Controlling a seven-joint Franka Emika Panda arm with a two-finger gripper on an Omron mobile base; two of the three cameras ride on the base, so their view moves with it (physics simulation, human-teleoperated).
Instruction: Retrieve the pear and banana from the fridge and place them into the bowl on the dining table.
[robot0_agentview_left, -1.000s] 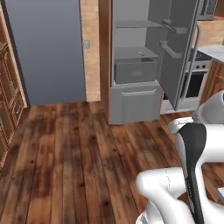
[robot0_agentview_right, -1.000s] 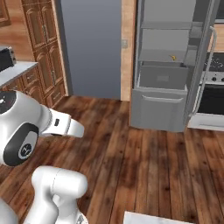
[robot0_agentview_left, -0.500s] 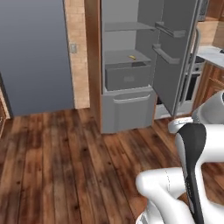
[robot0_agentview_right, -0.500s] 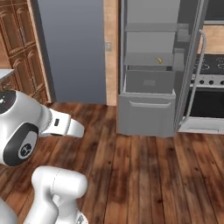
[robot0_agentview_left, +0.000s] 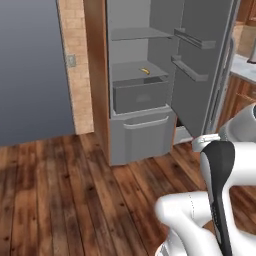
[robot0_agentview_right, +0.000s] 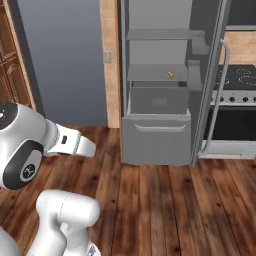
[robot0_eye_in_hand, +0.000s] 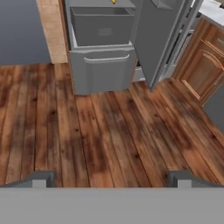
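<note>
Gripper (robot0_eye_in_hand: 109, 179) spread wide, empty, above the wood floor (robot0_eye_in_hand: 100, 131). Fridge (robot0_agentview_left: 145, 85) door open; banana (robot0_agentview_left: 145, 71) lies on the grey shelf above the drawer (robot0_agentview_right: 157, 100). No readable writing or labels.

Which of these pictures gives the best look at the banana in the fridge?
The left base view: the banana lies in plain sight on a grey shelf of the open fridge, above the drawer. The right base view shows it too, but smaller. In the hand view just a yellow sliver peeks in at the top edge.
</note>
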